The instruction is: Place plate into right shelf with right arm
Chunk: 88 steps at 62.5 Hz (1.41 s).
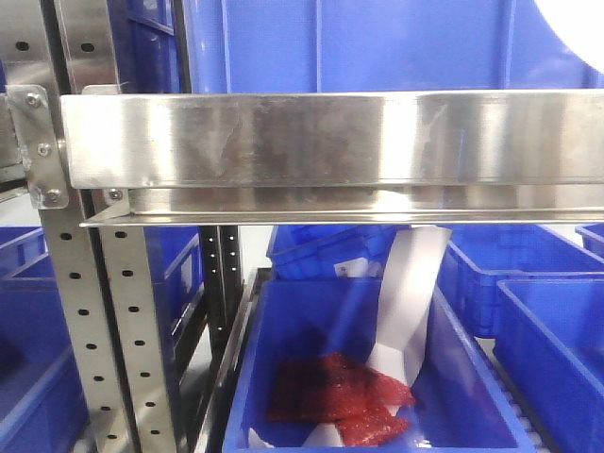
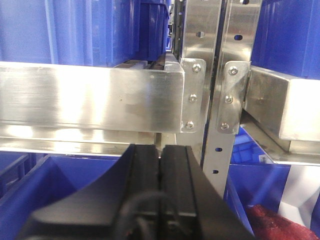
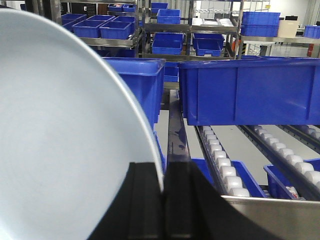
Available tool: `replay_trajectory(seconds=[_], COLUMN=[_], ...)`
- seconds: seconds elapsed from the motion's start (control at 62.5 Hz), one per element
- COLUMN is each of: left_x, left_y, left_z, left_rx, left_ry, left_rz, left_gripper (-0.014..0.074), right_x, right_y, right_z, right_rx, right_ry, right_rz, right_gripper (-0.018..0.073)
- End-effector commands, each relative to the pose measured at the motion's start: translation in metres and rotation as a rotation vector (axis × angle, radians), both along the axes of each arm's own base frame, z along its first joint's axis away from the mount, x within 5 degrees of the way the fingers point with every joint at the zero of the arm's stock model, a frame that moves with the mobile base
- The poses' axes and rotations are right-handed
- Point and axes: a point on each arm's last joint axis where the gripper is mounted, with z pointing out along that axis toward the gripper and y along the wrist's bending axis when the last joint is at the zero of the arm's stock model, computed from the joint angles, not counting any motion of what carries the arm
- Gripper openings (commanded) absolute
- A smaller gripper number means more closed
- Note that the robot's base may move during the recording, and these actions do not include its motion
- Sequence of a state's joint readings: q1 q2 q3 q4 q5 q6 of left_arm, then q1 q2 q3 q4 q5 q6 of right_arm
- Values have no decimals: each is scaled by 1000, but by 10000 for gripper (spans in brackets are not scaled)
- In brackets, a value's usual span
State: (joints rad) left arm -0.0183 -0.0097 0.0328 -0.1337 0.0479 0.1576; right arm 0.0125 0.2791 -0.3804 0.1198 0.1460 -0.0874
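Warehouse: steel racks (image 1: pixel 330 137), blue bins (image 3: pixel 250 90)

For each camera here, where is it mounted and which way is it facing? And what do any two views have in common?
Front view: off the arms, faces the right shelf at rail height, a blue bin below; no arm shows, only a sliver of the plate.
Left wrist: behind the shut left fingers, facing a rail-and-upright joint.
Right wrist: behind the right fingers pinching the plate's rim, looking over roller tracks at blue bins.
Shared: front and right wrist both show the plate.
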Motion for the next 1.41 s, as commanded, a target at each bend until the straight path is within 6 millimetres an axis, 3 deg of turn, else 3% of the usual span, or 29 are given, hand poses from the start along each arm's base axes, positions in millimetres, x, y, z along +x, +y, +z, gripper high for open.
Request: replay_trajectory(seconds=[0.0,0.224,0.336,0.608,0.784,1.04,1.216,1.392], left_x=[-1,-1,-1,-1,-1,-1,-1,-1], left_y=[1,1,1,1,1,1,1,1], left_z=[5,5,5,5,5,5,5,5], left_rx=[-18,-18,-18,-18,-18,-18,-18,-18], left_ry=[-89,-89,-89,-89,-89,-89,-89,-89], left_rz=[9,9,9,9,9,9,9,9], left_gripper=[-128,-128,-128,-128,-128,-128,-128,-128], right_x=[-2,-3,-5,10,49,114,162,210], right_y=[-1,-2,-2,4,12,32,45,54], right_z=[19,22,35,109,155,195,198,177], right_rx=[7,10,32,32,37,46,49,47], right_ry=[-126,-157,-203,-191,-168,-187,-180,-153], right_rz=[-17,-20,-14,47,101,165,180,167], right_gripper=[55,55,55,55,55,55,55,55])
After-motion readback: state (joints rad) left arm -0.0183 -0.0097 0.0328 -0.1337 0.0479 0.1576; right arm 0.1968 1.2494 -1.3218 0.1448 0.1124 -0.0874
